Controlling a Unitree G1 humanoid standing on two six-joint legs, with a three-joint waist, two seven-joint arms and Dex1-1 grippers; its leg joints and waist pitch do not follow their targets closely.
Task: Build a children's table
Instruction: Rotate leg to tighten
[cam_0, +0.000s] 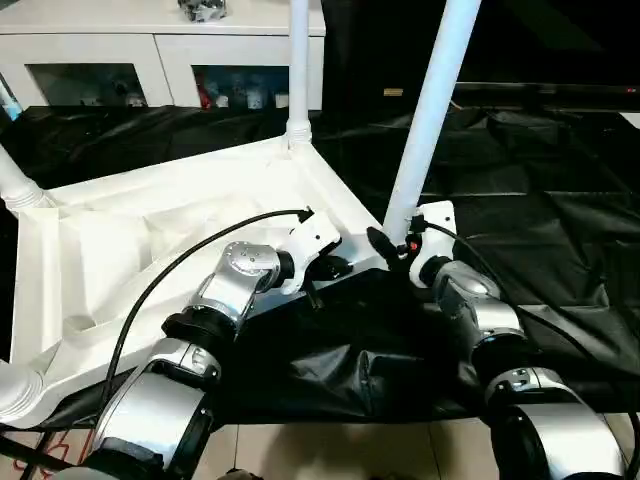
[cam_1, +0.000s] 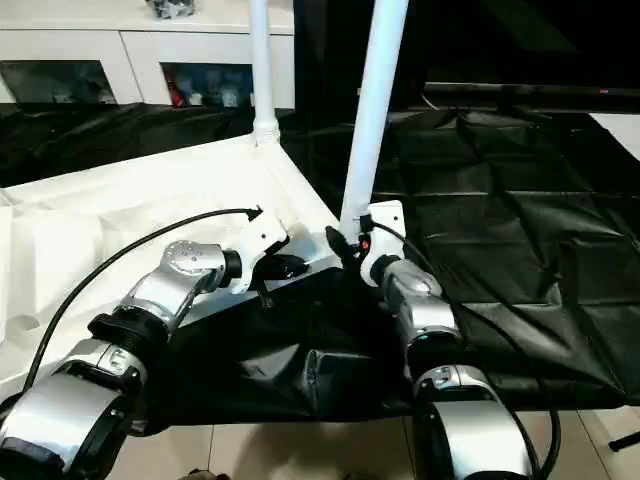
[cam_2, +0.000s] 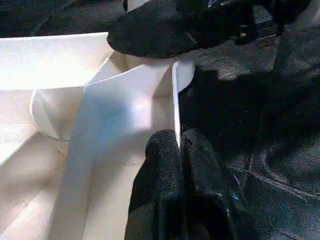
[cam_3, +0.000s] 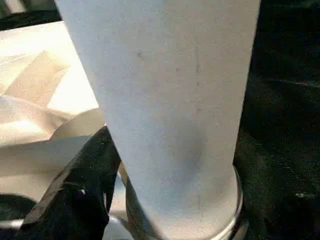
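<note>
Tabletop (cam_0: 180, 225) lies upside down on black sheeting (cam_0: 560, 230), ribbed underside up, taking up the left half of the head view. White cabinet (cam_0: 160, 55) with glass doors stands behind it.

Far-left leg (cam_0: 15, 180) is seated in its corner socket, top cut off by the frame edge. Near-left leg (cam_0: 15, 390) sits at the bottom-left corner, mostly out of frame. Back leg (cam_0: 298, 70) stands upright in the far corner socket.

Left gripper (cam_0: 325, 270) rests at the tabletop's near right edge, just left of the front-right corner. Wrist view: its fingers (cam_2: 165, 165) are pressed together with the thin upright rim wall of the tabletop between their tips, so closed on the rim.

Front-right leg (cam_0: 430, 110) stands in the near right corner socket, tilted, top leaning to the right. Its base meets the socket collar (cam_3: 235, 210), seen close in the right wrist view.

Right gripper (cam_0: 392, 243) is at the base of that leg. One black finger (cam_3: 80, 195) is visible on the tabletop side of the leg, beside it; the other is hidden behind the tube. Fingers are spread about as wide as the leg, straddling it. Cannot tell if they actually clamp it.
</note>
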